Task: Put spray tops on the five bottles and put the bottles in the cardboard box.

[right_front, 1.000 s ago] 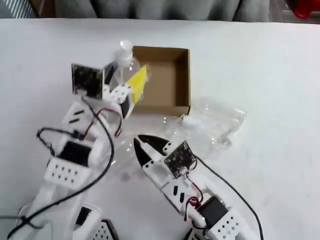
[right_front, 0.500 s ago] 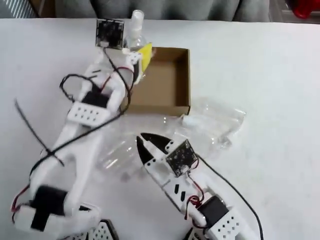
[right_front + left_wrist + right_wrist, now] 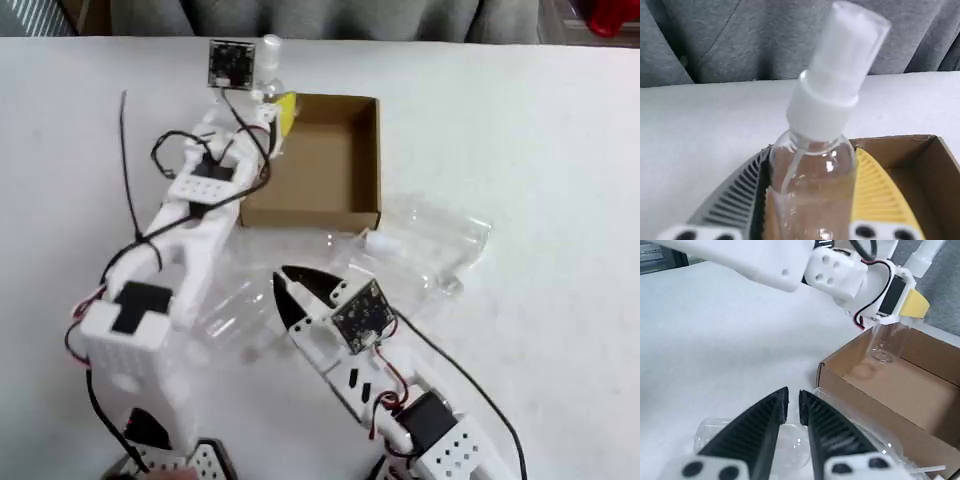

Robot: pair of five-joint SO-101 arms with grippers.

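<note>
**Left gripper** (image 3: 812, 165) is closed on the bottle (image 3: 886, 340), with both ribbed fingers (image 3: 875, 195) pressed against its clear body. The spray top (image 3: 835, 75) is seated and uppermost. The bottle's long axis stands near vertical, slightly tilted. Its base hangs over the far-left corner of the cardboard box (image 3: 310, 215), inside the rim and apparently above the box floor. The box thus lies directly beneath the hand, so the coming move is probably a straight descent.

**Right gripper** (image 3: 792, 400) has its fingers almost together and holds nothing. It sits low over the worktop (image 3: 520, 120) by the box's near edge, beside loose clear bottles (image 3: 425, 250). The box appears empty, so this is judged to be bottle 1 of 5.
</note>
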